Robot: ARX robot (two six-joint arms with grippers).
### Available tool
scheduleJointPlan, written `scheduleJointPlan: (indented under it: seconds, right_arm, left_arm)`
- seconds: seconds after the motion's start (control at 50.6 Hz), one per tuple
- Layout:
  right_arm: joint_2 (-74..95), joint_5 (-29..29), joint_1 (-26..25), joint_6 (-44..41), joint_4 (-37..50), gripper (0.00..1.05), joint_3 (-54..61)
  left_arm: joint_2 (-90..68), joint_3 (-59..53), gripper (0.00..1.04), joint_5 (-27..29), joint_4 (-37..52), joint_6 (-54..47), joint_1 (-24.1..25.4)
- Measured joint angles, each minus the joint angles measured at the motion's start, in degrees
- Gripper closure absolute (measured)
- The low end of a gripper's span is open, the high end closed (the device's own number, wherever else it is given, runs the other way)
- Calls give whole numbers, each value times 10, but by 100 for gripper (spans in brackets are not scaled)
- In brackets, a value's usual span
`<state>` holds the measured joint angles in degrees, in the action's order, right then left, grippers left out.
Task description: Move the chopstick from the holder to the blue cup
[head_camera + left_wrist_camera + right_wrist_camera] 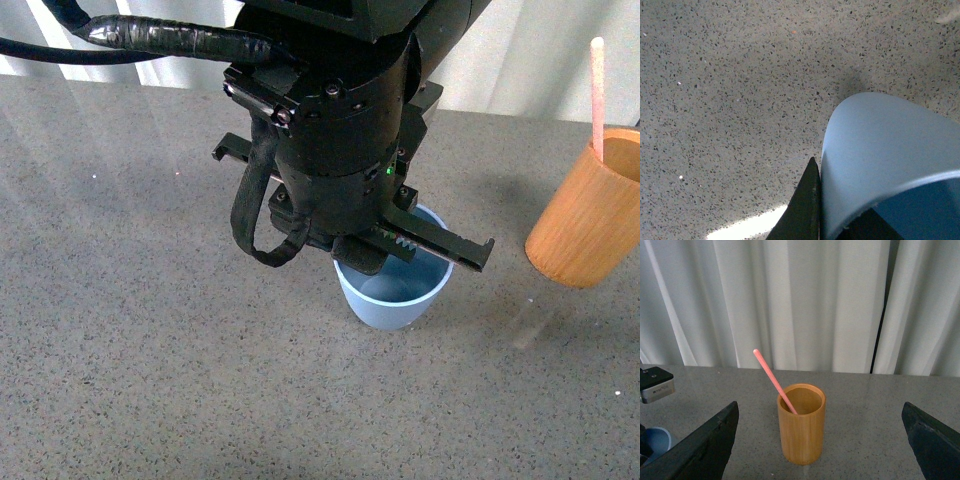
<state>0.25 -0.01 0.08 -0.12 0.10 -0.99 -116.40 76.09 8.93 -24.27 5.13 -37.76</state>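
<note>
Left gripper (834, 214) pinches the blue cup (400, 300) by its wall, one finger outside, one inside; steadying it, we judge. Right of the cup, well apart, the chopstick (774, 381) leans in the holder (801, 432). Right gripper (820, 407) faces it, jaws wide, empty.

No writing, label, brand, number or sign could be read in any view. The holder (801, 430) and the blue cup (392, 295) had plain walls, and the black housing of the left arm (340, 130) carried no legible marking.
</note>
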Motion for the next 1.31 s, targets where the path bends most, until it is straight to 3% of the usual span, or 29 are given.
scheduleJointPlan:
  seconds: [0.277,0.514,0.752,0.851,1.187,1.305]
  right_arm:
    - [0,0,0,0,0,10,0]
    - [0,0,0,0,0,10,0]
    - [0,0,0,0,0,10,0]
    - [0,0,0,0,0,10,0]
    - [0,0,0,0,0,10,0]
    - [0,0,0,0,0,10,0]
  left_arm:
    - [-17,10,100,7,3,4,-2]
    - [-21,11,57,8,4,13,2]
    - [-21,15,24,5,7,15,11]
    - [-14,19,5,5,7,14,22]
    - [43,34,7,3,14,14,65]
    - [90,1,7,52,100,-3,84]
